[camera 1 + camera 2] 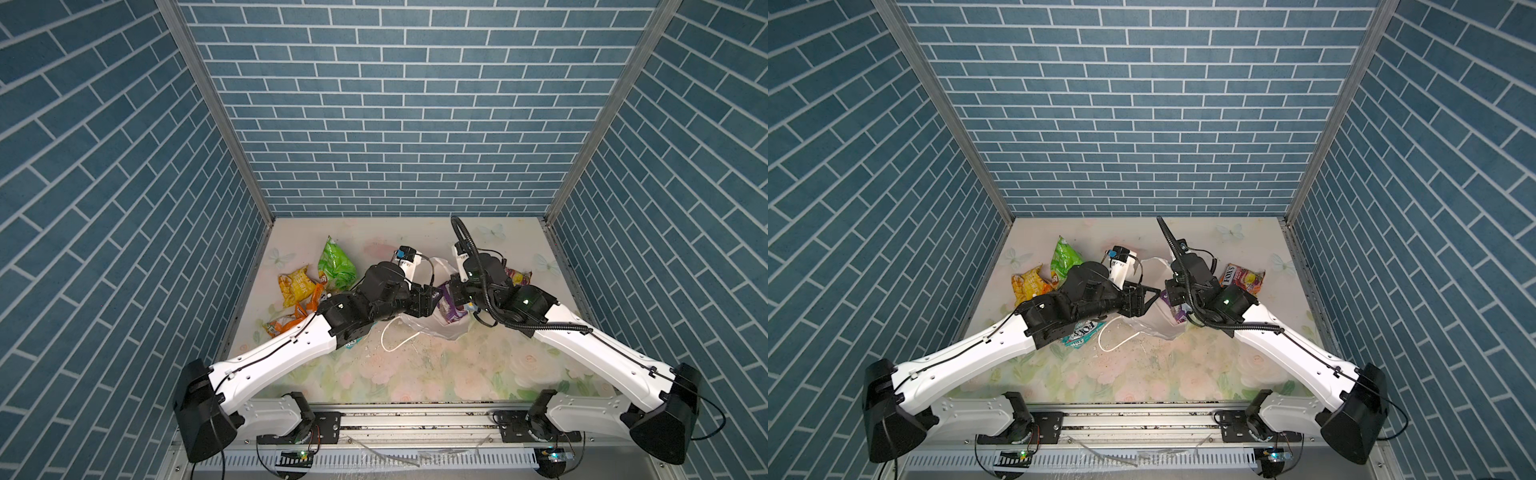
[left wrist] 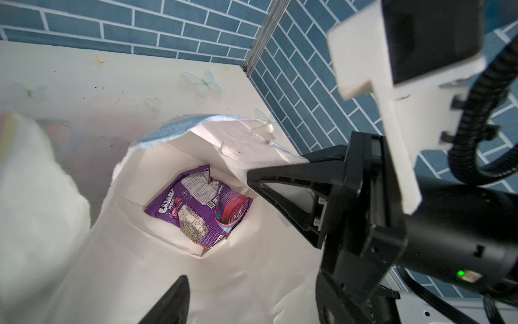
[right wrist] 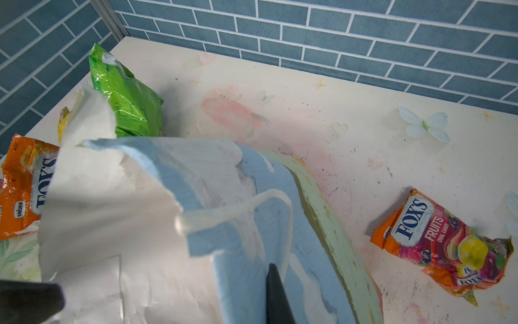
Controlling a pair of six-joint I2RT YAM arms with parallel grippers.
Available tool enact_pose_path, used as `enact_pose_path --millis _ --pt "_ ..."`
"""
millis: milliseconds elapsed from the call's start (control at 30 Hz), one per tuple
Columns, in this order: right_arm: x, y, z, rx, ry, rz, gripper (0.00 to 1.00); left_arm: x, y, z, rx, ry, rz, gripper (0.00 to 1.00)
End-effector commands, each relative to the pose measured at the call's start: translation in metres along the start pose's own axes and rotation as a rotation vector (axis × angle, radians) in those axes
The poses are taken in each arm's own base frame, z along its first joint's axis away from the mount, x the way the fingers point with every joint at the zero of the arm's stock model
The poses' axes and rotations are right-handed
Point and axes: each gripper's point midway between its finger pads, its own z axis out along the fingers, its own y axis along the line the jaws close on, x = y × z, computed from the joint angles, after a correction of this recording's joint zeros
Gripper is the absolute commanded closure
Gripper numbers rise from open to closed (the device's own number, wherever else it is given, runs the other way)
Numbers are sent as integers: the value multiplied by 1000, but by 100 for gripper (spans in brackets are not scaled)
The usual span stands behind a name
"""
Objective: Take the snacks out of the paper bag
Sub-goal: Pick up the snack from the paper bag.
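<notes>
ok so the paper bag (image 2: 157, 266) sits mid-desk (image 3: 322, 98) in both top views, torn mouth gaping upward. The right pincer (image 2: 260, 181) is clamped on its rim. The left pincer (image 1: 1152, 303) is at the mouth, jaws apart, holding nothing. A purple pack (image 2: 196, 202) lies flat on the bag's floor, "FOX'S" only partly readable. Out on the desk there's a "FOX'S FRUITS OVAL CANDY" pack (image 3: 443, 246), lower right of the right wrist view, long axis running upper left to lower right. An orange "FOX'S"/"SAVORIA" pack (image 3: 22, 190) is at the left edge.
</notes>
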Motion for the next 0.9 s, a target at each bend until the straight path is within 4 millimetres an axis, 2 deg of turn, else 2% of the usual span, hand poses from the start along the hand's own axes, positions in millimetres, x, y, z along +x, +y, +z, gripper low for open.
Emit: enact_pose_path --millis 0,267,500,867 --pt "-16 0 -12 -14 -40 62 100 -1 -5 7 25 -13 -6 32" --pt "-19 0 -15 -18 -50 71 100 8 10 22 -27 -4 -15 35" --pt "-18 -4 -16 -6 -60 80 100 24 22 37 -51 33 -28 36" --pt "-18 -5 -12 -2 -54 110 100 37 41 47 -102 56 -6 37"
